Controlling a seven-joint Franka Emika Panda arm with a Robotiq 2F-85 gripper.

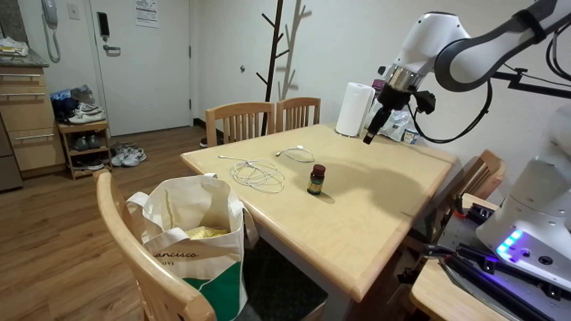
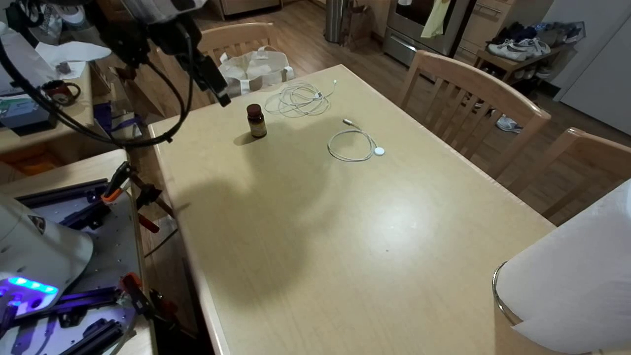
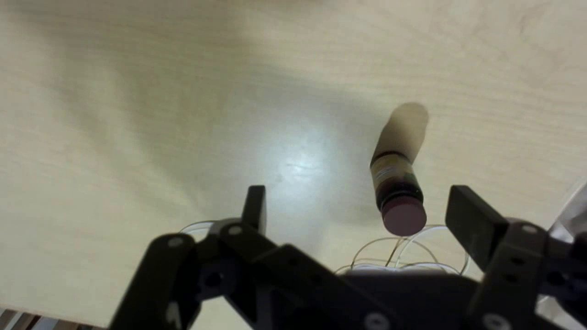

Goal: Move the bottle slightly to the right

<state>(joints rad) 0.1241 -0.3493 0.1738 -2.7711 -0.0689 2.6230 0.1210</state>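
The bottle is small and dark brown with a reddish-brown cap and a yellowish label. It stands upright on the light wooden table point(image 1: 379, 223) in both exterior views point(image 1: 316, 180) point(image 2: 257, 121). In the wrist view the bottle point(image 3: 398, 192) appears between the fingers, nearer the right-hand finger. My gripper point(image 3: 357, 197) is open and empty, with its fingers wide apart. In both exterior views the gripper point(image 1: 368, 137) point(image 2: 224, 97) hangs in the air above the table, apart from the bottle. Nothing hides the bottle.
A coiled white cable point(image 1: 258, 174) lies beside the bottle, and a shorter cable point(image 2: 352, 146) lies nearby. A white paper towel roll point(image 1: 354, 109) stands at the table's edge. Wooden chairs point(image 1: 241, 120) surround the table; one holds a tote bag point(image 1: 200, 254).
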